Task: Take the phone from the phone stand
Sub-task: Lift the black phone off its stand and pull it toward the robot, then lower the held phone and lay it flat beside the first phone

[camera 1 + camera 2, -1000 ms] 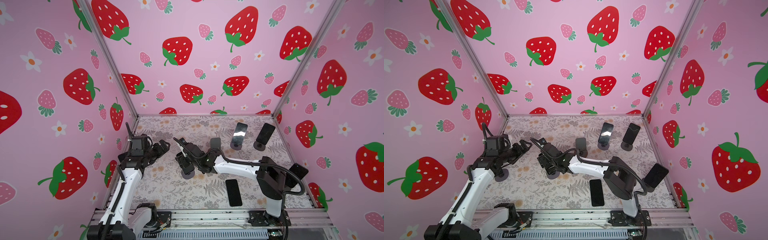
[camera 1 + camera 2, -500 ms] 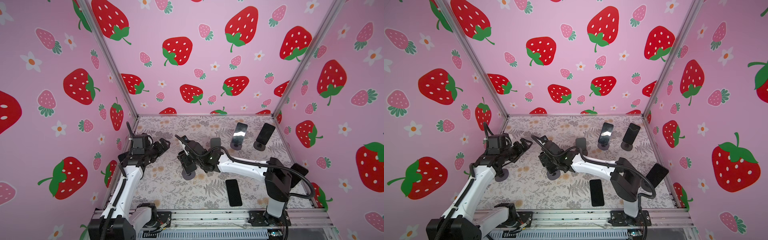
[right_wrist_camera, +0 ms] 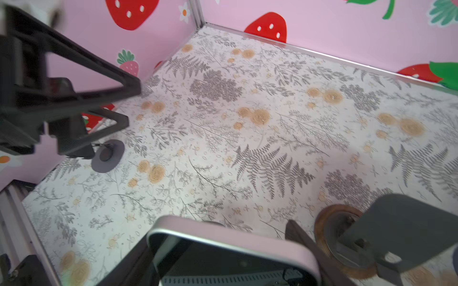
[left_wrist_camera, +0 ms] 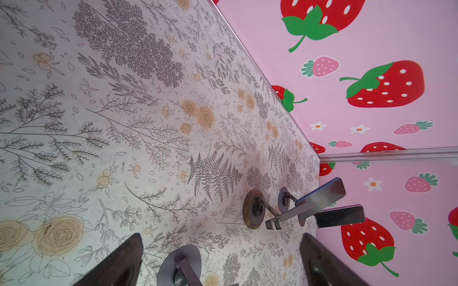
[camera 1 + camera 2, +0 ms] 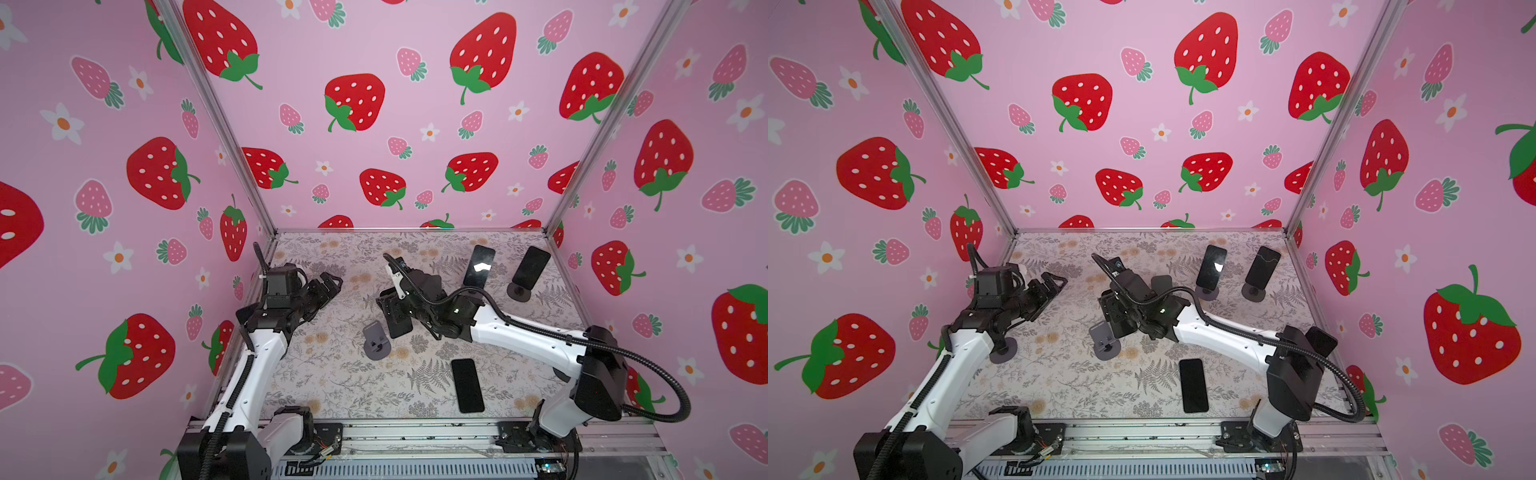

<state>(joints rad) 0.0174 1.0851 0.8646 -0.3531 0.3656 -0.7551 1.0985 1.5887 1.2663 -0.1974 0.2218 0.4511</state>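
Bright even light, wide-angle warp, blurred right wrist view

pink walls [image 5: 291,50] carry red strawberries with green leaves; the desk [image 5: 345,374] shows grey ferns and tan roses; black phone [image 5: 400,323], grey stand [image 5: 376,343], white-and-black arms [image 5: 528,338].

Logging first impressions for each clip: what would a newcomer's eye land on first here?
The loud pink strawberry walls around the floral table strike first. Mid-table, the right gripper is shut on a dark phone just beside an empty grey stand, while the left gripper hangs open at the left. Two propped phones sit on stands at the back right, and a flat phone lies near the front.
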